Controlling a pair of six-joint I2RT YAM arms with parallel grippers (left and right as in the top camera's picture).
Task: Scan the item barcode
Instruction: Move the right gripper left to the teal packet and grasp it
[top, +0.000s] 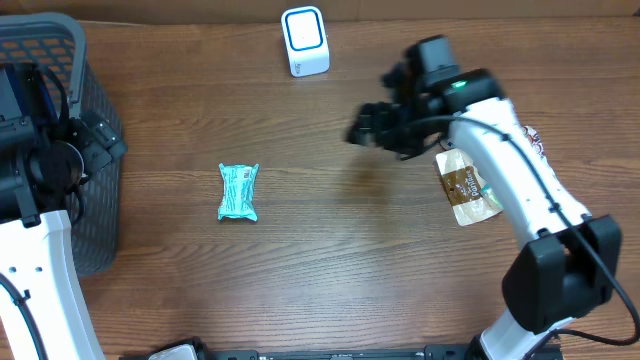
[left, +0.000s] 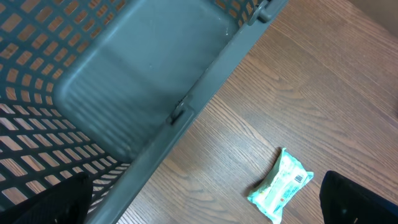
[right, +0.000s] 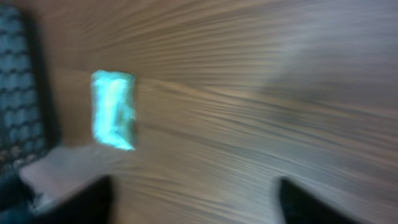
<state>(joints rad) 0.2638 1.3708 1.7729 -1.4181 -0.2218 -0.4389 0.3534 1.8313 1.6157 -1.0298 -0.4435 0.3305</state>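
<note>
- Two end effectors, each with fingers spread apart and empty: left end effector (left: 205, 208) by the basket (left: 124, 74) rim, right end effector (right: 196, 205) above the worktop (top: 350, 260).
- Teal packet (top: 238, 191) lies flat mid-worktop, barcode up.
- White scanner (top: 305, 40) stands at the far edge.
- Brown packet (top: 465, 190) lies partly under the right arm.

A barcode (left: 303, 179) on the teal packet (left: 281, 186); on the brown pouch (top: 466, 188), perhaps brand lettering, illegible.
</note>
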